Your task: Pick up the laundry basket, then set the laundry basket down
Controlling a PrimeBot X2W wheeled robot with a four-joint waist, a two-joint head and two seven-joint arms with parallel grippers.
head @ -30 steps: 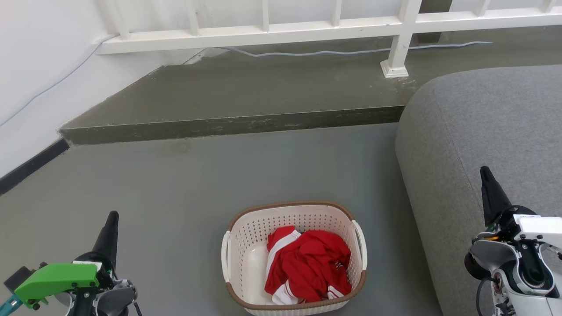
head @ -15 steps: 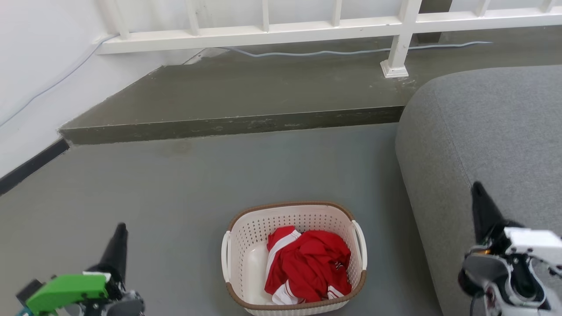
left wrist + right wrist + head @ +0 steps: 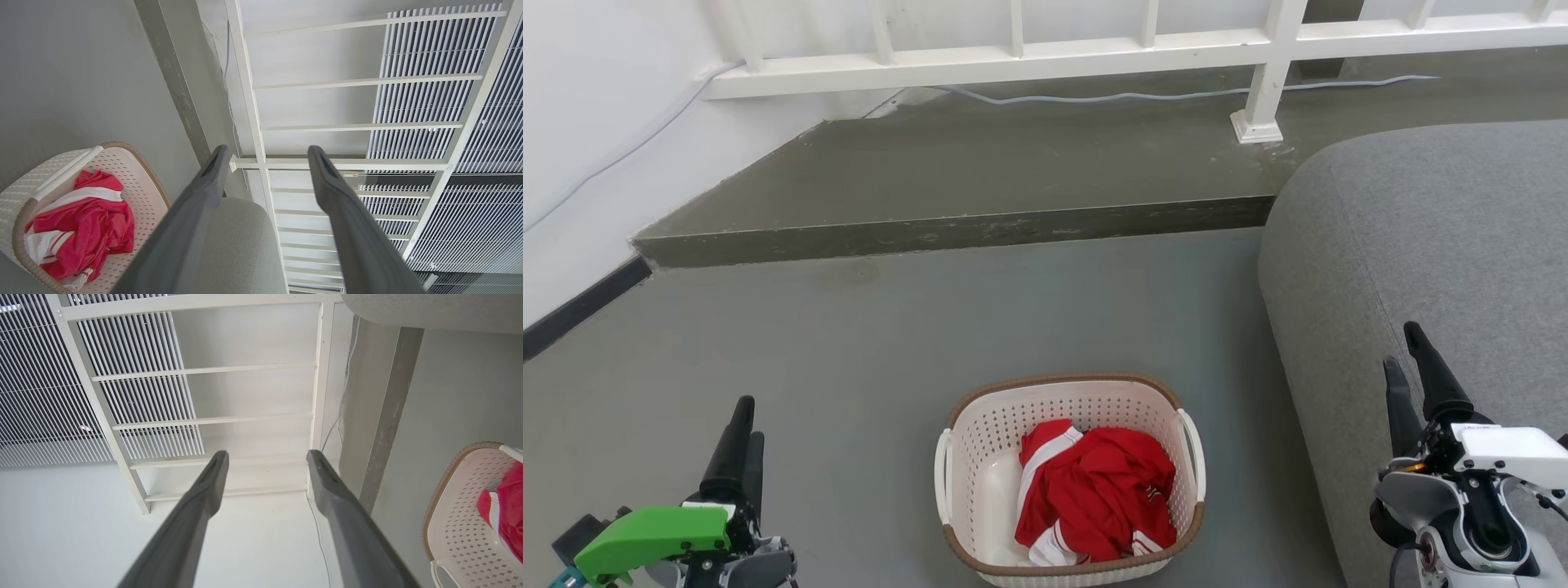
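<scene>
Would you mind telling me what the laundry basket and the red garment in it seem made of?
The laundry basket looks like matte moulded plastic, given its even punched holes; the red garment seems soft fabric, given its crumpled folds.

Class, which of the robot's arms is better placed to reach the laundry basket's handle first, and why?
Probably left: the left gripper is open with bare floor between it and the laundry basket; the right gripper hangs by the grey sofa.

Bright, even light; soft shadows
</scene>
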